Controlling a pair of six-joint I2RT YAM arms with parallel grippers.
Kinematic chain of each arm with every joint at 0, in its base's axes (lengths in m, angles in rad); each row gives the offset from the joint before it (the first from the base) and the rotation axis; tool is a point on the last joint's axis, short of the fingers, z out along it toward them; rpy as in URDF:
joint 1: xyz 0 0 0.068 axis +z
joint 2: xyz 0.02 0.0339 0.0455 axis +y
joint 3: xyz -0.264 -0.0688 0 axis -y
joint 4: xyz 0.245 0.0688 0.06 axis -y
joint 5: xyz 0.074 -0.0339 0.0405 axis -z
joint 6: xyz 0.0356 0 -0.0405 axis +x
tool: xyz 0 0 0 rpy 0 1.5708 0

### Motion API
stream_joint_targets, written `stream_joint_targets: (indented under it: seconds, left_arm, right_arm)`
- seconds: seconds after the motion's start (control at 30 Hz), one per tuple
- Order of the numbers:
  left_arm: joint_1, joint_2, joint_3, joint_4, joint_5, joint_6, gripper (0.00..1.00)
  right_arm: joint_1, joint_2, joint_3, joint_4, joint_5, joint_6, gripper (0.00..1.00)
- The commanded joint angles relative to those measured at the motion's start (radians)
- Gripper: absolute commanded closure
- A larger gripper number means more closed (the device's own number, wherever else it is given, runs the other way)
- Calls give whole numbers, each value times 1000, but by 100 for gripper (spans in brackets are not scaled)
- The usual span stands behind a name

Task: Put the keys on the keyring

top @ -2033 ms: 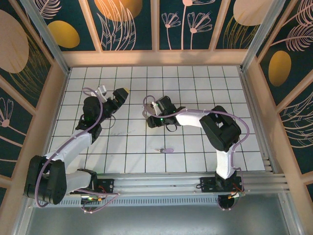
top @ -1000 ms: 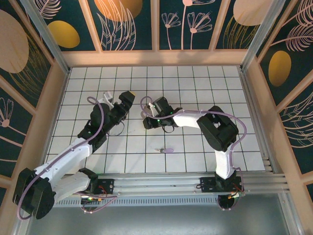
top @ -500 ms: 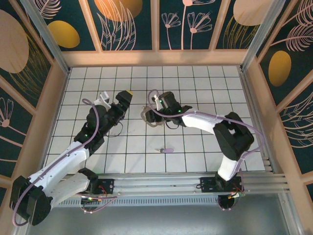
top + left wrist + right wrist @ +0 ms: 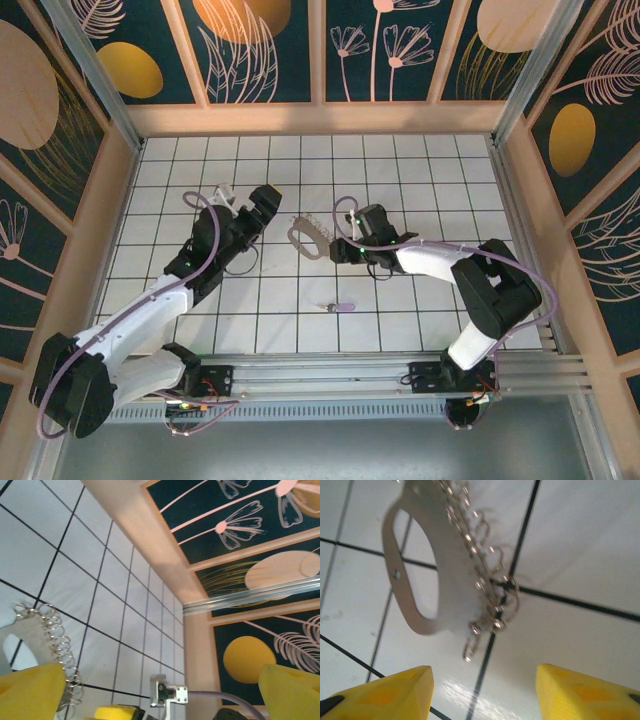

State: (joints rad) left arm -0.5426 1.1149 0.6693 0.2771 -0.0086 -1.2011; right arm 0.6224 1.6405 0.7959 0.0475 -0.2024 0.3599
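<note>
1. The keyring (image 4: 304,237) lies flat on the white tiled counter (image 4: 400,170), near the middle and between the two arms' working ends.
2. In the right wrist view the keyring (image 4: 407,587) shows as a flat, pale metal oval with a large opening. Small wire rings (image 4: 487,587) crowd along one of its edges.
3. The key (image 4: 342,307), with its pale lilac head, lies on the counter closer to the arm bases. It is well apart from the keyring and not threaded on it.
4. The left arm (image 4: 150,310) reaches diagonally across the counter, and its left jaws sit just to the left of the keyring in the top view.
5. The left jaws stand wide apart. Their yellow fingers (image 4: 30,692) sit at opposite sides of the left wrist view with nothing gripped between them.
6. In the left wrist view the keyring (image 4: 35,630) and its fringe of small rings appear beside one yellow finger, partly hidden behind it. They do not touch.
7. The right arm (image 4: 440,262) stretches leftward, and its right jaws point at the keyring from the right side.
8. The right jaws are parted and hold nothing. Their yellow fingers (image 4: 382,692) sit low in the right wrist view, with the keyring on the counter just ahead of them and bare tile between the tips.
</note>
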Motion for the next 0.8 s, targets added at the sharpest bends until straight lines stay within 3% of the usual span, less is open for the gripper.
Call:
stream_joint_targets:
  seconds: [0.0, 0.23, 0.77]
  left_arm:
    - [-4, 29, -23, 52, 17, 85, 1]
    - [-5, 91, -23, 80, 59, 185, 1]
    - [-5, 199, -25, 111, 51, 194, 1]
  right_arm:
    - [-4, -37, -46, 80, -17, 38, 43]
    - [-4, -3, -68, 139, -53, 47, 43]
    - [-9, 105, 81, 207, -146, 54, 43]
